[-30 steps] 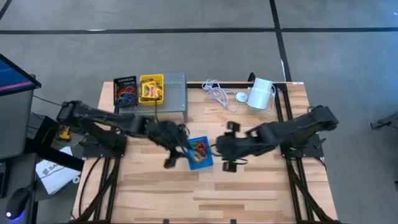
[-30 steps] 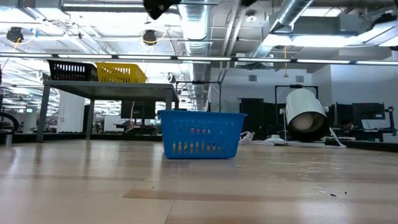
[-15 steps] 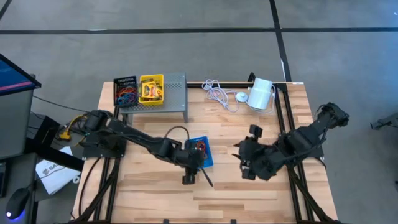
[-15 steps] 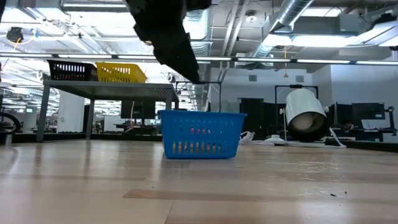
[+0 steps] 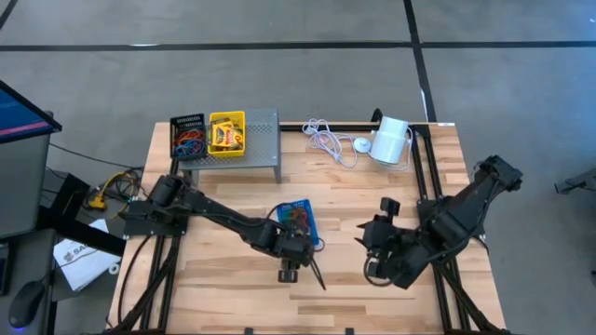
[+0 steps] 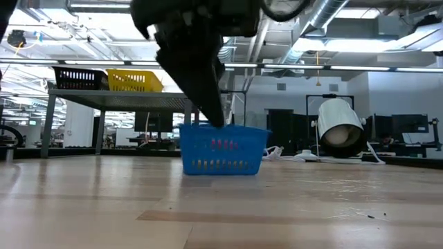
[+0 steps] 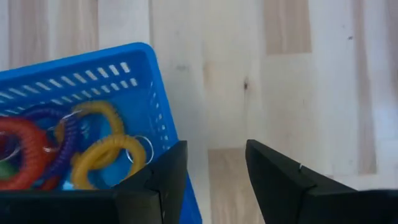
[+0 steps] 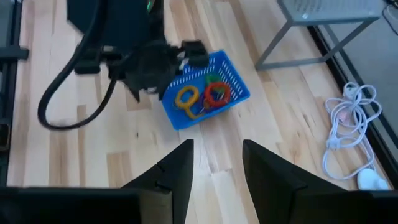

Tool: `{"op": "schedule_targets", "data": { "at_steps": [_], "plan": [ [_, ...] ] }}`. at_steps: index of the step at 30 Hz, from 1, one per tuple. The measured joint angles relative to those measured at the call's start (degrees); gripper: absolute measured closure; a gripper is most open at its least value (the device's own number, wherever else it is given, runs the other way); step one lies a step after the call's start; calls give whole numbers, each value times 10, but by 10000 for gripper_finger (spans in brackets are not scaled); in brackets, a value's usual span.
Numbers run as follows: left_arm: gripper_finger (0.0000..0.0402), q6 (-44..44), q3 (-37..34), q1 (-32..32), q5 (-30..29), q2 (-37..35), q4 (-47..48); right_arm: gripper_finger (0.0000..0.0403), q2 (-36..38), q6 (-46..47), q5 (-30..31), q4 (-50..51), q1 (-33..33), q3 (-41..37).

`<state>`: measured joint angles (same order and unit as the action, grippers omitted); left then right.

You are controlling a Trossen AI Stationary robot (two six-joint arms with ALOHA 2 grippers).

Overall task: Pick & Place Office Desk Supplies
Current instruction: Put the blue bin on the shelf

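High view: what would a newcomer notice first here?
Probably the small blue plastic bin of coiled coloured bands mid-table, with the left gripper open at its near corner. Next, the black bin and yellow bin atop the grey perforated metal stand at the far left.

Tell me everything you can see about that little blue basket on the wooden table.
The small blue plastic bin has slotted, lattice-like walls and an open top. It stands upright on the wooden table, near its middle. Inside lie coiled rubber-band loops in red, orange, yellow and purple. The left gripper hangs open at one corner, one finger by the wall; contact is unclear.
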<state>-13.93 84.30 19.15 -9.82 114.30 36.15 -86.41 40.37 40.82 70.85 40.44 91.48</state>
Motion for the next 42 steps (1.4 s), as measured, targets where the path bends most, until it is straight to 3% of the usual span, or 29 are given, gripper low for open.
{"op": "schedule_targets", "data": {
  "at_steps": [30, 42],
  "plan": [
    [243, 31, 9, -34, -25, -14, 24, 271, 0, 33, 0, -6, 27, -27],
    [243, 31, -36, -41, -29, -14, -17, 271, 0, 32, 0, -15, 38, -27]
  ]
}}
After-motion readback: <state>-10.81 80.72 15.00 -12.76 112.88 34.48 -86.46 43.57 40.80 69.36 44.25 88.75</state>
